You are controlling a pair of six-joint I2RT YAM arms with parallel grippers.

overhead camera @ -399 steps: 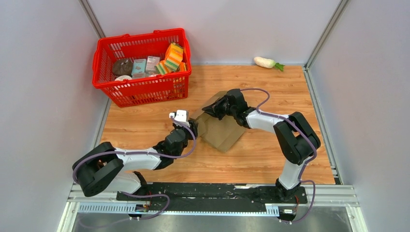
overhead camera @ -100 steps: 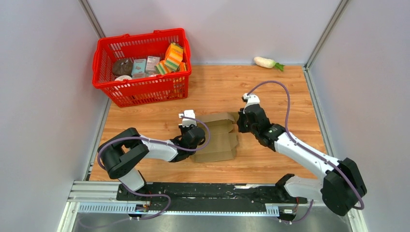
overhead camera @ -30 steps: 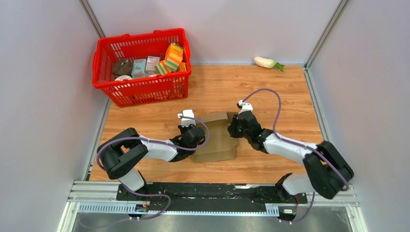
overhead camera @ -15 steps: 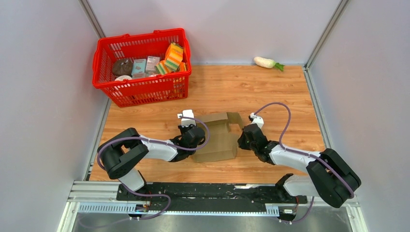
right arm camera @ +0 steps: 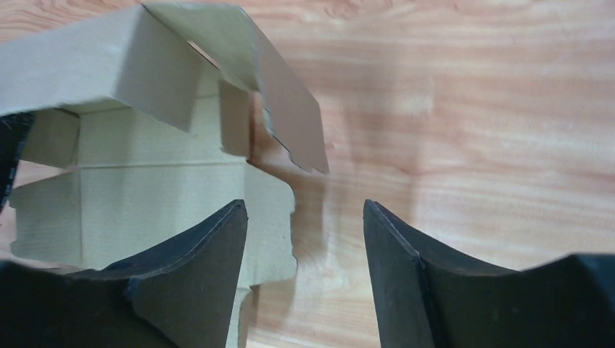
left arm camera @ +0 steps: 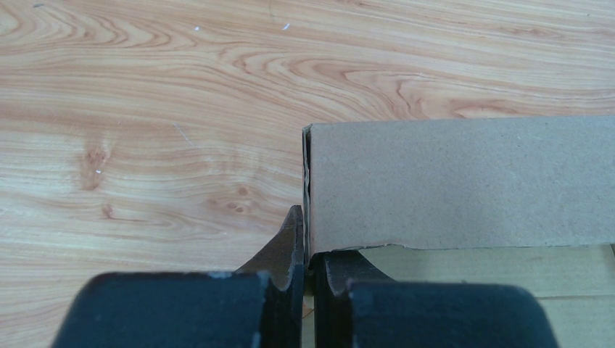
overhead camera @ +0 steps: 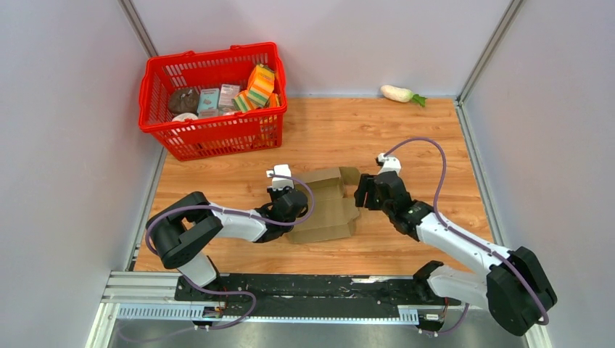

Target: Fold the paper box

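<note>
The brown paper box (overhead camera: 328, 210) lies half folded on the wooden table, its walls partly raised and one flap (right arm camera: 290, 123) sticking out at its right rear corner. My left gripper (overhead camera: 291, 197) is at the box's left side. In the left wrist view (left arm camera: 308, 250) its fingers are shut on the thin edge of the box's upright left wall (left arm camera: 457, 181). My right gripper (overhead camera: 360, 194) hovers just off the box's right edge. In the right wrist view (right arm camera: 304, 210) it is open with the box's right edge and bare table between the fingers; the rest of the box (right arm camera: 145, 188) lies left of them.
A red shopping basket (overhead camera: 210, 135) holding several groceries stands at the back left. A white radish (overhead camera: 397, 93) lies at the back right by the wall. Grey walls close in the table on three sides.
My right gripper was shut at the box's right flap, drew back toward the near right, then opened and came back beside the box's right edge. The left gripper closed on the box's left wall.
</note>
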